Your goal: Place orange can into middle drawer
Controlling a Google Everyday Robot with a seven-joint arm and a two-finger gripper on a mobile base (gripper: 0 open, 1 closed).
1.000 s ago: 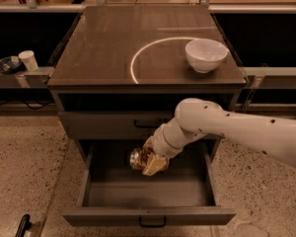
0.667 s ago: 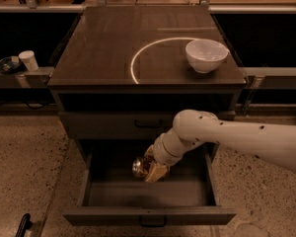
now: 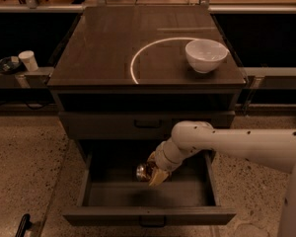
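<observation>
The middle drawer [image 3: 148,214] is pulled open below the cabinet top. My white arm reaches in from the right, and my gripper [image 3: 153,174] is inside the drawer, shut on the orange can [image 3: 144,171]. The can lies tilted, its shiny silver end facing left, low over the drawer floor near its back. The closed drawer front [image 3: 148,124] one level higher is just above my arm.
A white bowl [image 3: 205,55] stands on the cabinet top [image 3: 103,48] at the right, beside a bright ring mark. A white cup [image 3: 27,60] sits on a low ledge at the left. Speckled floor surrounds the cabinet.
My gripper has moved lower inside the open drawer, carrying the can down with it.
</observation>
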